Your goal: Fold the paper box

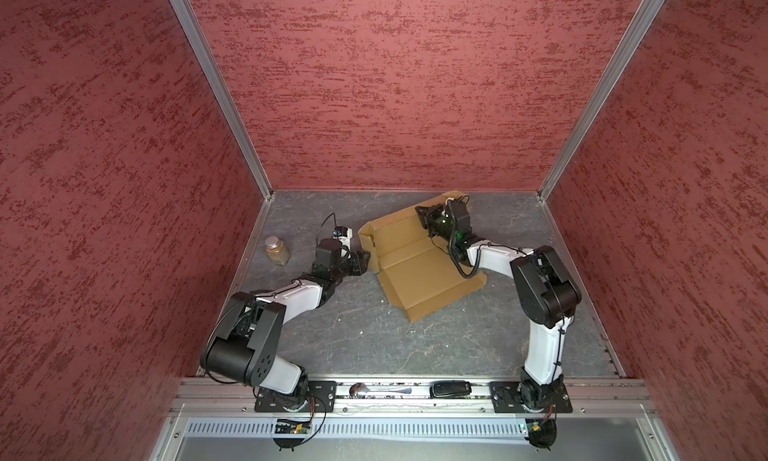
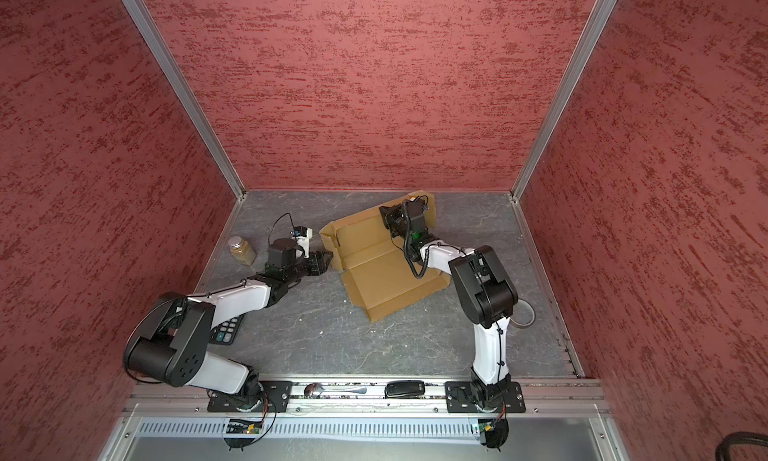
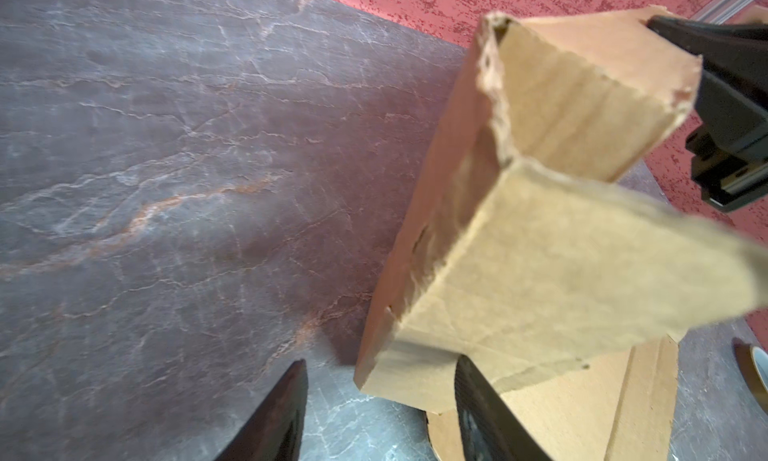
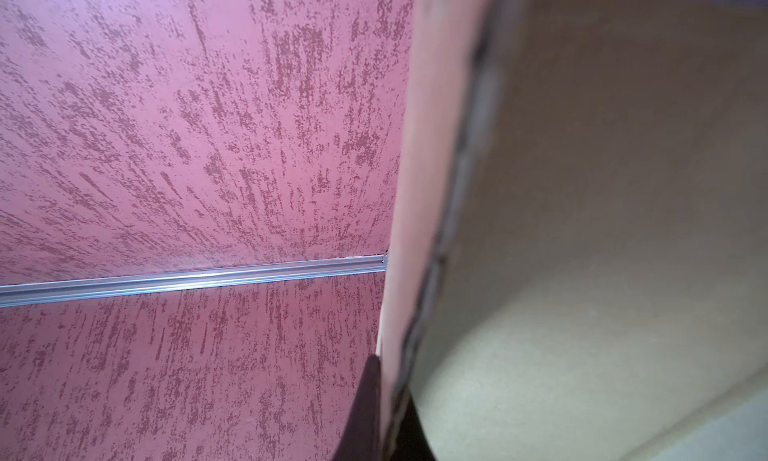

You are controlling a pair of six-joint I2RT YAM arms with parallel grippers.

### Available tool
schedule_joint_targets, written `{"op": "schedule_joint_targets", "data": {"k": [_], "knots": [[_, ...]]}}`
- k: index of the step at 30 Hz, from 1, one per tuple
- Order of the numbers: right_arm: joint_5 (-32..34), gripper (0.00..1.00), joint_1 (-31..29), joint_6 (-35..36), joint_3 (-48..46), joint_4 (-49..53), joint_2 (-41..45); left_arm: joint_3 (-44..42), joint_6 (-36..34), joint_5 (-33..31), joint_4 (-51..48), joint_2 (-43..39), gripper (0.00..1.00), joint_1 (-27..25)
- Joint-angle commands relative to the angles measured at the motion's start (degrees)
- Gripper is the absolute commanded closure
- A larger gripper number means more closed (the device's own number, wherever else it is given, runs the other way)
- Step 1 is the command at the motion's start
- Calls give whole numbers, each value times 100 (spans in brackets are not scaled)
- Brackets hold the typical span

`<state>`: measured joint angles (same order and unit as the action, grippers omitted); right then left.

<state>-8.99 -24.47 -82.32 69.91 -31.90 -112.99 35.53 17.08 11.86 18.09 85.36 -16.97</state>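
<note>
- Grey marbled table (image 1: 374, 346), red textured walls. I see the paper box (image 1: 415, 272) toward the rear, between both arms, partly folded, with its front panel flat on the surface.
- Right gripper (image 4: 390, 376): fingers pinched closed on the box's raised rear flap.
- Left gripper (image 3: 380, 361): fingers parted, straddling a corner of the raised left wall. One finger appears to touch the cardboard, but blur prevents confirmation.
- Lidded jar (image 1: 277, 251) stands left of the box, well apart.
</note>
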Motion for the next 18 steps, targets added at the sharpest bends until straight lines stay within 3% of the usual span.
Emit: {"op": "schedule_joint_targets", "data": {"k": [1,18], "knots": [[-22,96,30,-182,-37,-298,-3,173,-117,42,178,118,43,-84],[-80,96,30,-157,-348,-584,15,410,-271,-71,104,340,46,-406]]}}
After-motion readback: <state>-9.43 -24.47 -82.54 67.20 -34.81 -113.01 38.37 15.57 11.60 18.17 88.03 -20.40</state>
